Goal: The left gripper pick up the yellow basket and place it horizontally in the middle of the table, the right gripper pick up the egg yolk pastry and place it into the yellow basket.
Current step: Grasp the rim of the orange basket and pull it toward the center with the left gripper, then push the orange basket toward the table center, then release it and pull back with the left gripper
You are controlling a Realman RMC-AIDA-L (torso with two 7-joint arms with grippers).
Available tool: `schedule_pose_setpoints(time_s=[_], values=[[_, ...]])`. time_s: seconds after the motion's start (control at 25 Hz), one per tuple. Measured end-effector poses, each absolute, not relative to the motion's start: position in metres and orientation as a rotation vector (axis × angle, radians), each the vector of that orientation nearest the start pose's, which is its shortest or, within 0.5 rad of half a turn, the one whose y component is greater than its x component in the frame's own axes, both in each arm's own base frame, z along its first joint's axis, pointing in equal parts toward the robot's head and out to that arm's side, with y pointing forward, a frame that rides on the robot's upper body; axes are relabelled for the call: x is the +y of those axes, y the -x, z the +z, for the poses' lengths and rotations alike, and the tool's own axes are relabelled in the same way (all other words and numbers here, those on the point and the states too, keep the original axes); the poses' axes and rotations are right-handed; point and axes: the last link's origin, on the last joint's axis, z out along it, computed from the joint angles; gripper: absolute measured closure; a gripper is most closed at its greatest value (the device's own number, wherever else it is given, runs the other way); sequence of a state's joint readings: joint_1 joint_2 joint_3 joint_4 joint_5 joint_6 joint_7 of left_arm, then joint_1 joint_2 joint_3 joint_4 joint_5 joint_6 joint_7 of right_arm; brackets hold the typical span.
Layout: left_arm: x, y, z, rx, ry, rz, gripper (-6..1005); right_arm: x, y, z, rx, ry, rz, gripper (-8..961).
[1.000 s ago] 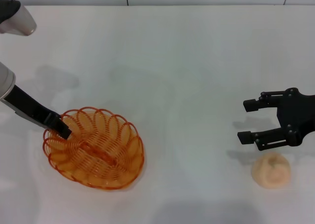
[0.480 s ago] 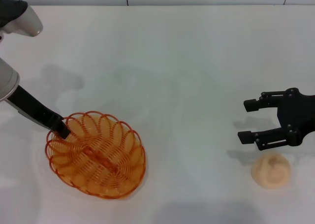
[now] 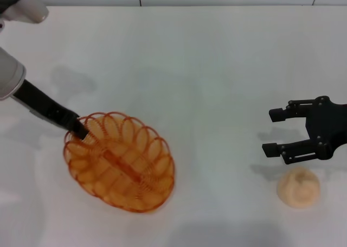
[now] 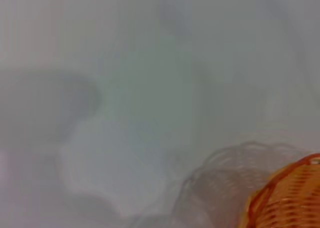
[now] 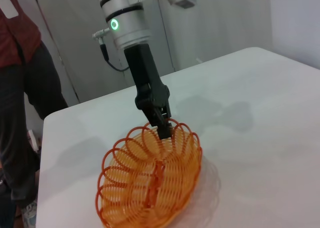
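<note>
The yellow basket (image 3: 120,161) is left of the table's (image 3: 206,68) middle, its long axis running diagonally. My left gripper (image 3: 80,130) is shut on the basket's far-left rim, also seen in the right wrist view as the left gripper (image 5: 162,125) pinching the basket (image 5: 150,180). The left wrist view shows only a corner of the basket (image 4: 290,198), with its shadow lying apart from it on the table. The egg yolk pastry (image 3: 298,187) rests at the near right. Just beyond it, my right gripper (image 3: 274,132) hovers open and holds nothing.
A person in a red top (image 5: 20,87) stands beyond the table's left side in the right wrist view. The left arm's white-and-silver body with a green ring light (image 5: 115,24) rises above the basket.
The left gripper has carried the basket to the right, toward the middle, and turned it more diagonal. The right gripper and pastry have not moved.
</note>
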State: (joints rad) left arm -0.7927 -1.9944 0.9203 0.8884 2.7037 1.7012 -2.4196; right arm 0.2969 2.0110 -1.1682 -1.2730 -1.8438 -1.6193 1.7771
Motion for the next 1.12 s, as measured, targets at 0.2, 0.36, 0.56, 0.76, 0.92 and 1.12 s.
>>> schedule_pose_setpoints(time_s=[0.2,0.36,0.56,0.76,0.92,1.12], values=[[0.375,0.232,0.04,-1.501,2.516,0.394,909,0.3,-0.217,0.041,0.475,2.909,0.421,137],[0.378,0.233,0.041,-1.607,2.438,0.312,916,0.301,-0.217,0.042,0.474,2.905,0.426,137],[0.381,0.236,0.039,-1.718,2.328,0.254,918,0.301,-0.217,0.042,0.469,2.904,0.431,137],[0.383,0.235,0.038,-1.796,2.265,0.184,920,0.3,-0.215,0.042,0.465,2.909,0.444,137],[0.387,0.231,0.04,-1.873,2.221,0.044,921,0.299,-0.214,0.041,0.461,2.92,0.445,137],[0.389,0.229,0.038,-1.913,2.188,-0.005,922,0.297,-0.211,0.041,0.448,2.93,0.472,137]])
